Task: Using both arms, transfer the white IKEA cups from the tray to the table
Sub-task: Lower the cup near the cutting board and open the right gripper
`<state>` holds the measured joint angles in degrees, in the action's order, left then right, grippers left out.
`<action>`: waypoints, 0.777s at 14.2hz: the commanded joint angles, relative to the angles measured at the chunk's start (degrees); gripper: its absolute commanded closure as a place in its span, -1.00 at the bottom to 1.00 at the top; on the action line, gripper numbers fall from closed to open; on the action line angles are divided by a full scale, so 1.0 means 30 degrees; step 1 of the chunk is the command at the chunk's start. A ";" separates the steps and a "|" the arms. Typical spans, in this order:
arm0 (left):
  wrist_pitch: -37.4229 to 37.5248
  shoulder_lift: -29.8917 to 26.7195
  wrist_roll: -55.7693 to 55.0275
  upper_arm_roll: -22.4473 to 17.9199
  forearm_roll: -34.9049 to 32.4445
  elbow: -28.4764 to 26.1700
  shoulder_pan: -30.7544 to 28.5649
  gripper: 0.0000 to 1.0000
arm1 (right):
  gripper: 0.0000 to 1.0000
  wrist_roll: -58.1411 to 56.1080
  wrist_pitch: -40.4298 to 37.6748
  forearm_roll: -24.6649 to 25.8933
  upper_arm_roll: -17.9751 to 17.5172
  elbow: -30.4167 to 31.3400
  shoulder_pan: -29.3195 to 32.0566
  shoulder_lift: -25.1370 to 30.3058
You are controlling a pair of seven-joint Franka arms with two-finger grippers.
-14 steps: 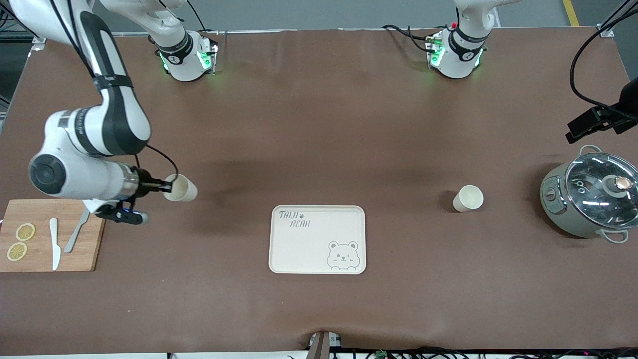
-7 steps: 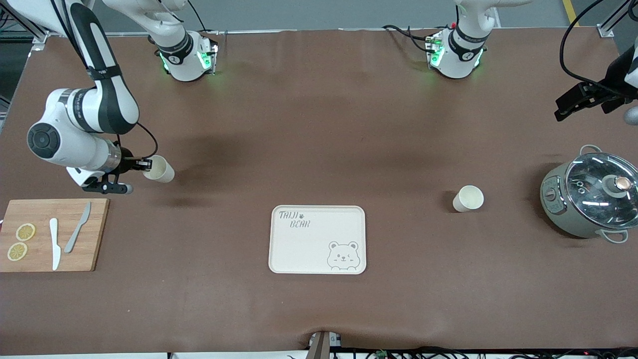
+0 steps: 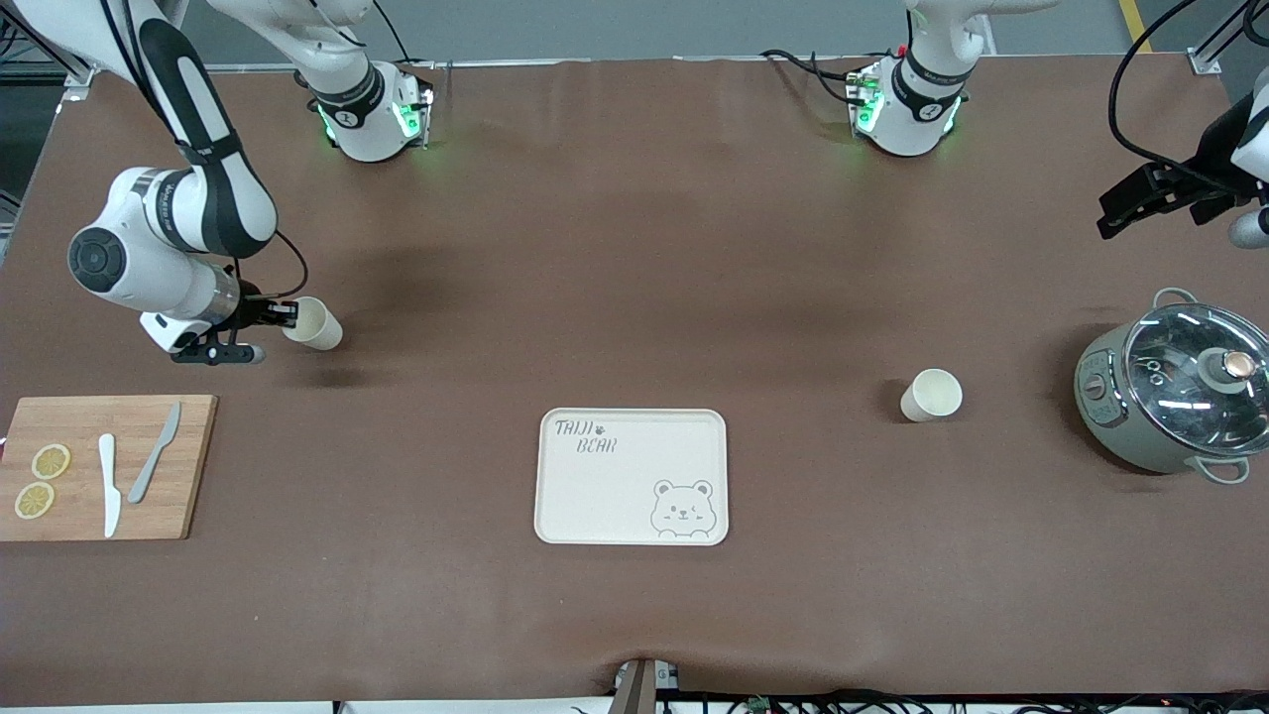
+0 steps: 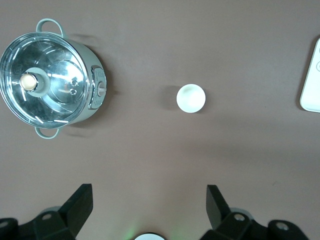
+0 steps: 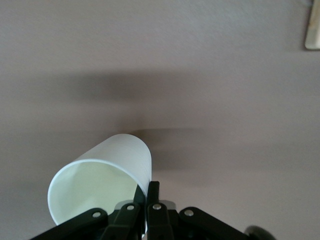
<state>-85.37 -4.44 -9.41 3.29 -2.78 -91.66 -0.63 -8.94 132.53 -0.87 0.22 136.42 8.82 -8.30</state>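
One white cup [image 3: 317, 324] hangs tilted in my right gripper [image 3: 288, 315], which is shut on its rim, low over bare table between the cutting board and the right arm's base. In the right wrist view the cup [image 5: 107, 172] shows its open mouth, with the gripper [image 5: 149, 192] pinching the wall. The other white cup [image 3: 931, 395] stands upright on the table between the bear tray [image 3: 632, 476] and the pot. My left gripper [image 4: 149, 189] is open and empty, high above the table, looking down on that cup [image 4: 191, 98]. The left arm [image 3: 1251, 129] shows at the table's edge.
A grey pot with a glass lid [image 3: 1170, 387] stands at the left arm's end; it also shows in the left wrist view [image 4: 50, 85]. A wooden cutting board [image 3: 104, 466] with two knives and lemon slices lies at the right arm's end. The tray's edge shows in the left wrist view [image 4: 311, 80] [image 5: 314, 30].
My right gripper has carried its cup away from the tray, toward the right arm's end and base. The left arm has shifted a little near the pot. The standing cup has not moved.
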 commanded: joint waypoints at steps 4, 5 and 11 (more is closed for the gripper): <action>0.0069 -0.0161 0.0352 0.0018 0.0400 -0.0120 0.0065 -1.00 | 1.00 -0.0508 0.1174 0.0260 -0.0367 0.1140 0.0810 0.0248; 0.0040 -0.0161 0.0439 0.0018 0.0313 -0.0149 0.0065 -1.00 | 1.00 -0.0508 0.1174 0.0260 -0.0367 0.1111 0.0810 0.0160; 0.0040 0.0102 0.0906 0.0018 0.0370 0.0115 -0.0022 -1.00 | -1.00 -0.0479 0.0968 0.0260 -0.0425 0.0672 0.0780 -0.0046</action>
<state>-85.39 -4.08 -8.80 3.53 -2.78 -91.75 -0.43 -9.94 135.21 -0.85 -0.17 138.63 10.06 -8.78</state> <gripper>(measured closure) 0.000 0.529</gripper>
